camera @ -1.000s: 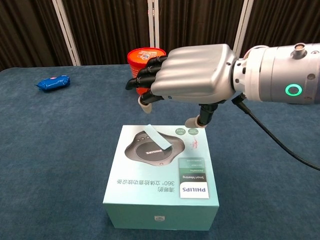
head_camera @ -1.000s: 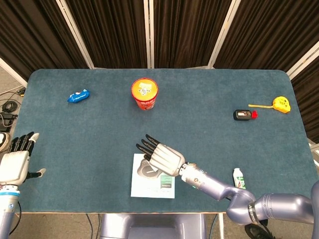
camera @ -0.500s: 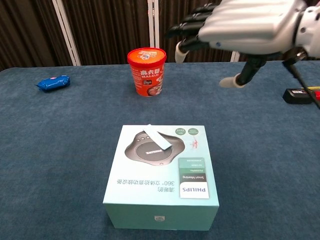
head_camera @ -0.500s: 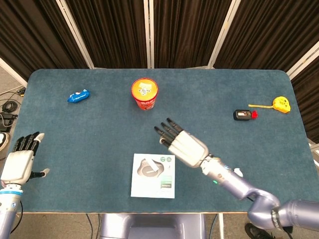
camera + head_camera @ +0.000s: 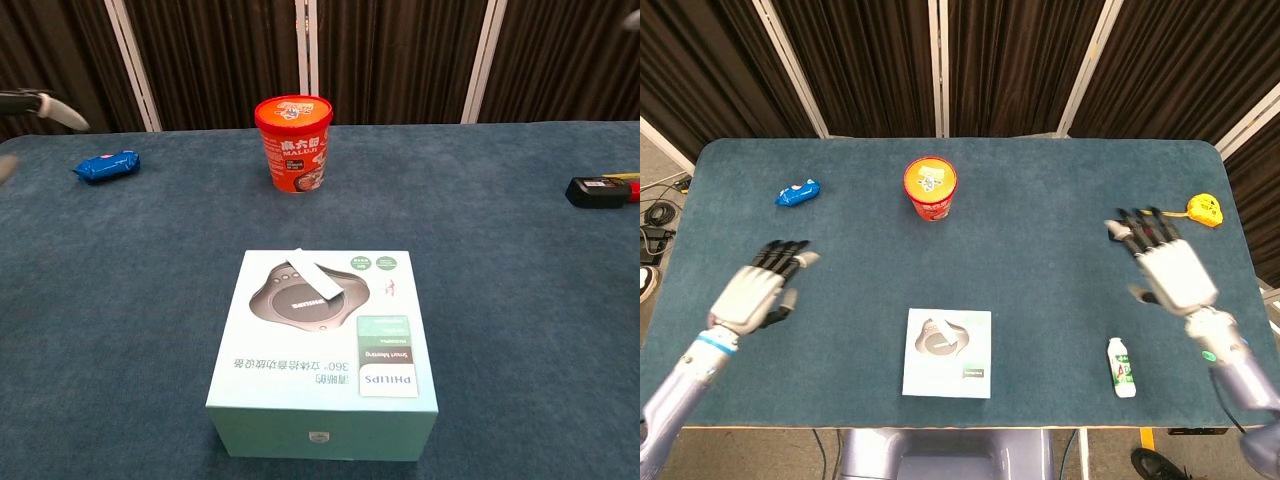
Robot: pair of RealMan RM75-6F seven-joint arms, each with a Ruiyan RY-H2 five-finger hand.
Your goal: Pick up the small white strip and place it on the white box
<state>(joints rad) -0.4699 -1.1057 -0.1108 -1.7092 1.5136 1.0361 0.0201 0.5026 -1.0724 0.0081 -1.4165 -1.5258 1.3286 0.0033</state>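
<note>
The small white strip lay on top of the white box, resting on the printed picture near the box's far left part, its long axis running diagonally from the far left toward the near right as the chest view showed it. The box stood at the near middle of the counter. Judged from this arrangement, the task looked incomplete and further handling of the strip was required.

Neither hand touched the strip or the box. The right hand hovered well to the right of the box, above the counter between a black device and a small white bottle, palm down, its fingers spread and pointing away from the robot, holding nothing. The left hand hovered well to the left of the box, also with fingers apart and empty, angled toward the far right. Both hands stood about equally far from the strip, one on each side, so that the strip lay inward and slightly nearer to the robot than either.

Other items on the counter were a red cup of noodles beyond the box, a blue packet at the far left and a yellow tape measure at the far right.
</note>
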